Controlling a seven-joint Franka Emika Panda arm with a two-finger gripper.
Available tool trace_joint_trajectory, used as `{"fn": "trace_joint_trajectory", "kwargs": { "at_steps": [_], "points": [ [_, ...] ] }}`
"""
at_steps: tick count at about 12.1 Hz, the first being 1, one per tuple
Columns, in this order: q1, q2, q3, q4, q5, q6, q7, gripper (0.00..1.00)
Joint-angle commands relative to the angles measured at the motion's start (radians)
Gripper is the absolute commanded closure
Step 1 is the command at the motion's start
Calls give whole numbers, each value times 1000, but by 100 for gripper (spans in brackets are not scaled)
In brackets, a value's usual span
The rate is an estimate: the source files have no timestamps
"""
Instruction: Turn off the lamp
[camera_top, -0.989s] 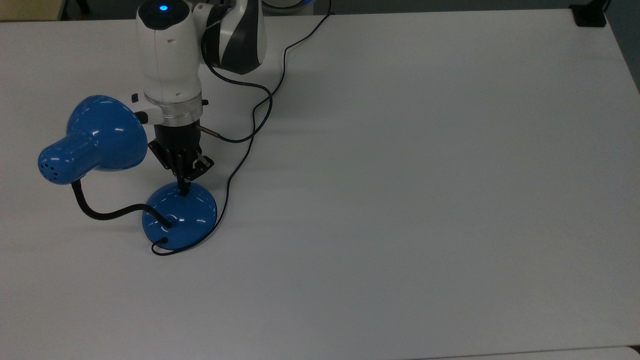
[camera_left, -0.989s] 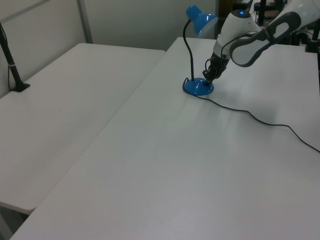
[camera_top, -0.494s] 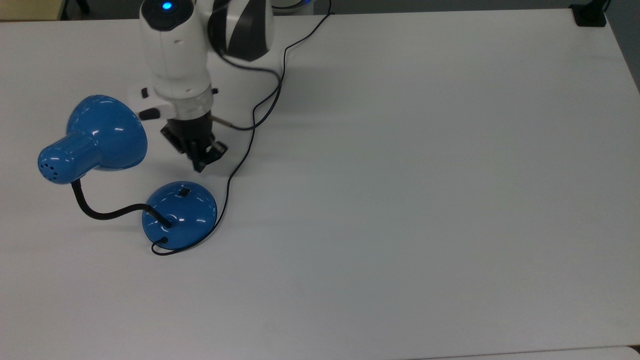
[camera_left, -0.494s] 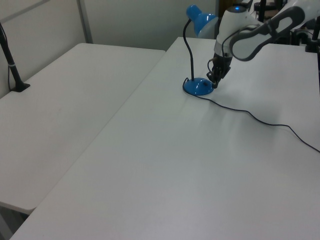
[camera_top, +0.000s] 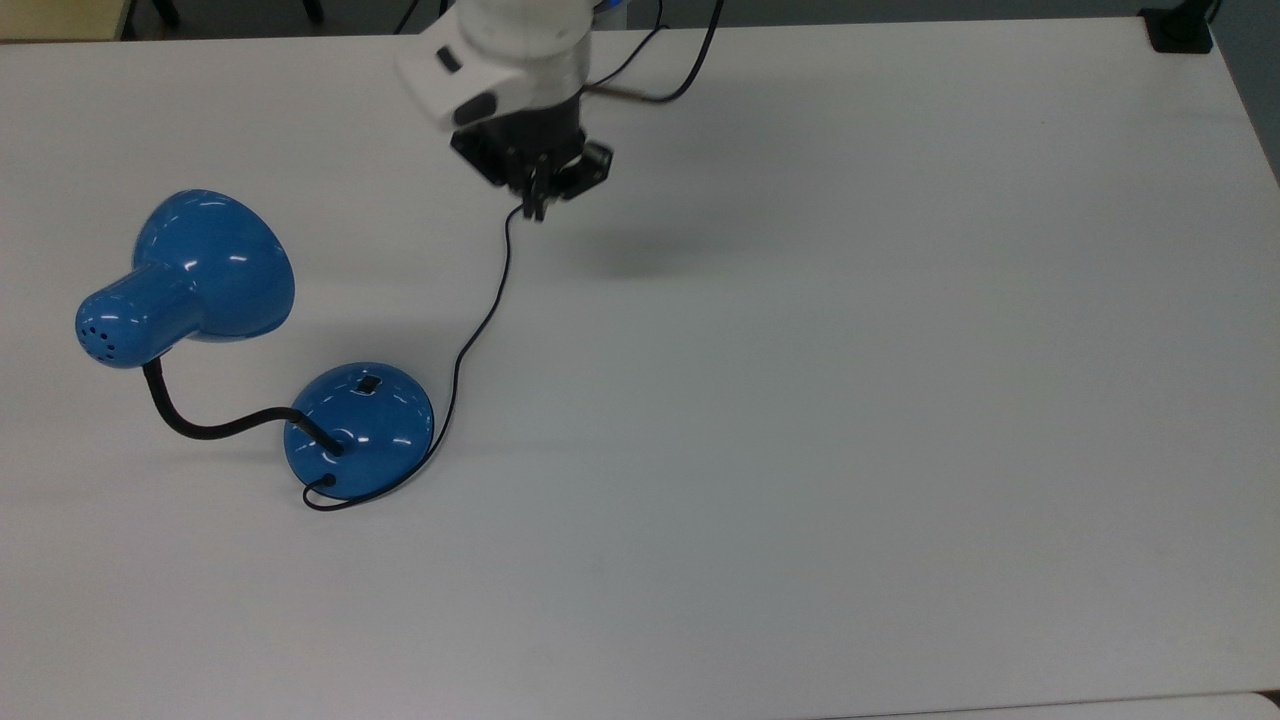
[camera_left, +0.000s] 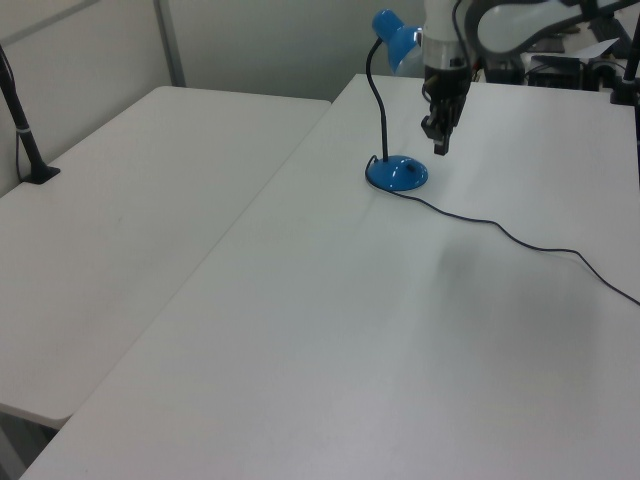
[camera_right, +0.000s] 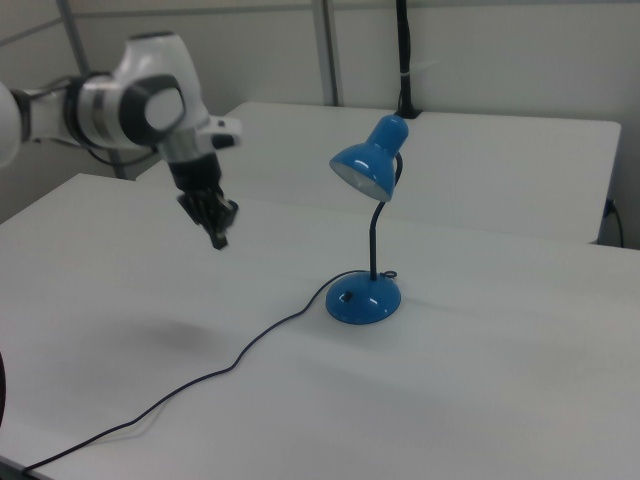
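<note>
The blue lamp stands on the white table (camera_top: 850, 400), with its domed base (camera_top: 360, 432) at the top view's left and its bell shade (camera_top: 205, 268) bent over on the black gooseneck (camera_top: 200, 428). A small black switch (camera_top: 370, 384) sits on the base's far side. No glow shows inside the shade (camera_right: 362, 170). My gripper (camera_top: 537, 206) hangs in the air well above and to the top view's right of the base, shut and holding nothing. The base (camera_left: 397, 173) lies below and beside the gripper (camera_left: 440, 148) in the left view. The gripper (camera_right: 220, 238) is far to the right view's left of the base (camera_right: 363, 300).
The lamp's thin black cord (camera_top: 478, 325) runs from the base across the table, under my gripper, towards the far edge. A black clamp (camera_top: 1180, 35) sits at the top view's far right corner. A second white table (camera_left: 120, 200) with a black post (camera_left: 20, 120) adjoins.
My gripper has lifted off the switch on the lamp base and swung up and towards the top view's right, away from the lamp. The lamp has stayed in place.
</note>
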Motion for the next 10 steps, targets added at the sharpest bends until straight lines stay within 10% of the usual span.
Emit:
{"fn": "trace_joint_trajectory", "kwargs": {
  "at_steps": [1, 2, 4, 10],
  "points": [
    [57, -81, -11, 68, -6, -196, -144, 64],
    [65, -92, -11, 87, -6, -241, -163, 28],
    [68, -94, -11, 121, -6, -282, -163, 0],
    [57, -120, -22, 145, -8, -307, -163, 0]
  ]
}}
